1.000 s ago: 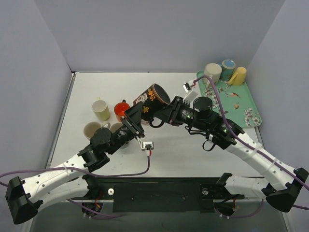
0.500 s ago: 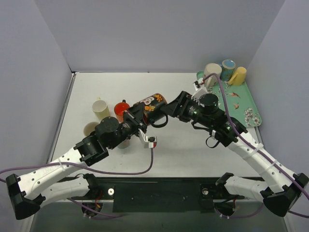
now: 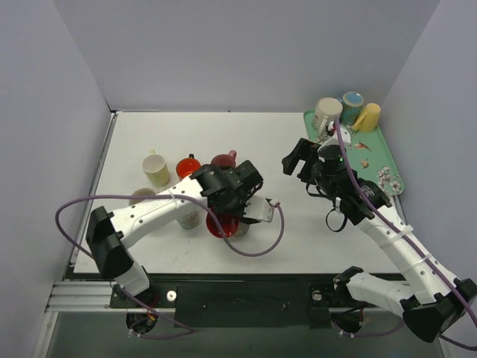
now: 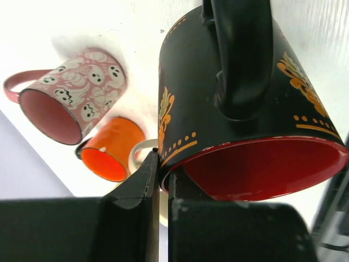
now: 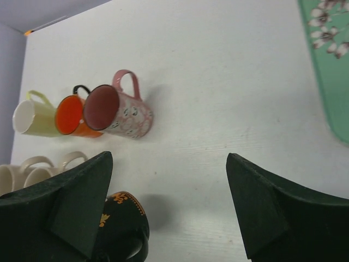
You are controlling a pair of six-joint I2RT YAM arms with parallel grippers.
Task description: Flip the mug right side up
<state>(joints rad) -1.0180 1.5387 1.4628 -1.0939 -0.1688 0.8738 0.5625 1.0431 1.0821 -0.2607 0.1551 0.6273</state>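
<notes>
Left tool [image 4: 162, 169]: clamped on the rim of the black mug [image 4: 191, 98], one finger inside the red lining, one outside.
Black mug: near centre of the bench [image 3: 149, 134], mouth turned up toward the wrist camera. Whether its base touches the bench cannot be determined.
Cream mugs [image 3: 140, 198]: left of the black mug, partly under the left arm.
Mug row: yellow mug [image 5: 32, 119], orange mug [image 5: 73, 117] and pink mug [image 5: 128, 117] stand close together, farther back.
Right tool [image 5: 169, 158]: fingers wide apart, nothing between them, right of the pink mug.
Green tray [image 3: 380, 156]: far right corner, tray mugs [image 3: 328, 112] at its far end.
</notes>
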